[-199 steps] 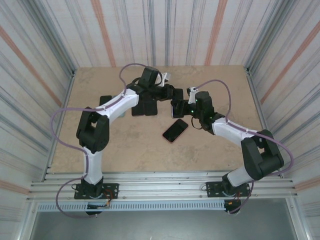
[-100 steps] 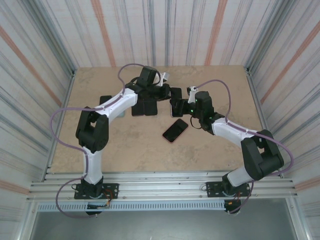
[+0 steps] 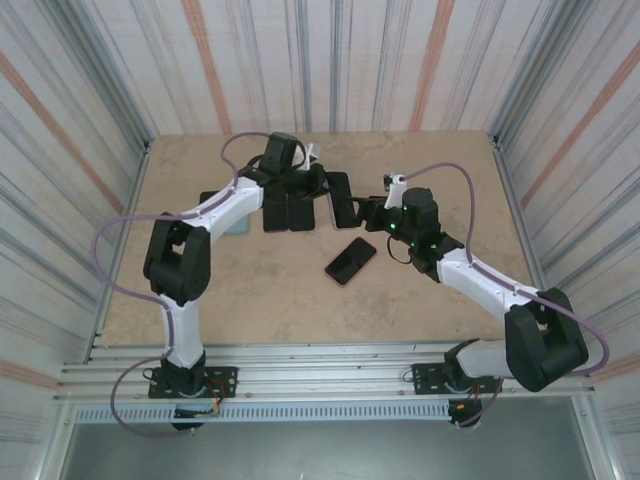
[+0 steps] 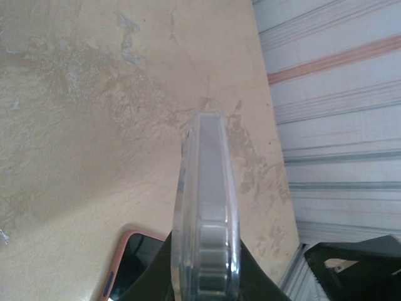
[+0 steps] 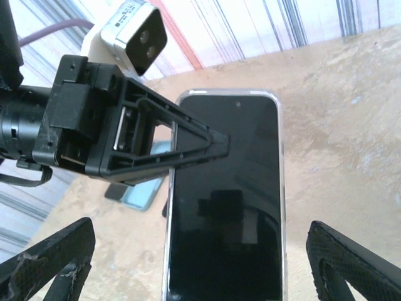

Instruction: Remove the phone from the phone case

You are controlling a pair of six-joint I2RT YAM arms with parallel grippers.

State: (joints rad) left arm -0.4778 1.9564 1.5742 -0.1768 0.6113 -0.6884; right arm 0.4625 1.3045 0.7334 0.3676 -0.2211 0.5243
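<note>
A black-screened phone in a clear phone case hangs above the table, and I see it edge-on in the left wrist view. My left gripper is shut on the case, its dark fingers clamped across the upper left edge. In the top view the left gripper holds the phone mid-table. My right gripper is open, with its fingertips spread wide on either side of the phone and touching nothing. It faces the screen from the right.
A pink-cased phone lies on the tan table below the held one. Two dark phones or cases, a light blue case and a black item lie to the left. Striped walls enclose the table.
My left gripper has shut on the cased phone and carried it slightly left and back. The right gripper has opened wider and risen slightly.
</note>
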